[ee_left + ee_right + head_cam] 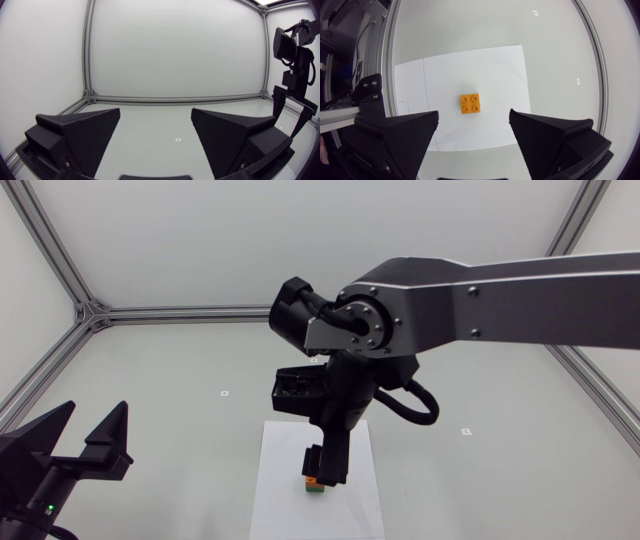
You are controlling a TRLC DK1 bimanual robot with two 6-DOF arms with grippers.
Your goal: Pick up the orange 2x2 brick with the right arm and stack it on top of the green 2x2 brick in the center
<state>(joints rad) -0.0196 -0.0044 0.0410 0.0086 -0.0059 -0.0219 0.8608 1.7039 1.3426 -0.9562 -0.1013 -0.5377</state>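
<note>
the right arm (500,300) comes in from the right side and reaches past the middle of the table (180,430), with its last links turned straight down over a white sheet of paper (495,70) that lies flat on the table top. the right gripper (328,470) hangs point-down just above the two bricks. its fingers (405,135) stand wide apart and touch nothing. in the right wrist view the orange brick (470,104) sits studs-up near the middle of the sheet, in the gap ahead of the spread fingers and clear of both. from that view only its four studs and square top show, and whatever is under it is hidden. the head view shows a strip of orange at the gripper's tip with the green brick (316,490) directly below it, the two touching, orange on green, both partly covered by the black fingers. the left gripper (97,415) is at the near left corner of the table, well apart from the sheet, its two wedge fingers also spread open with nothing between them. in the left wrist view the right gripper shows far off to one side, pointing down with its fingers parted. two small marks (224,393) lie on the bare table on either side of the sheet.
</note>
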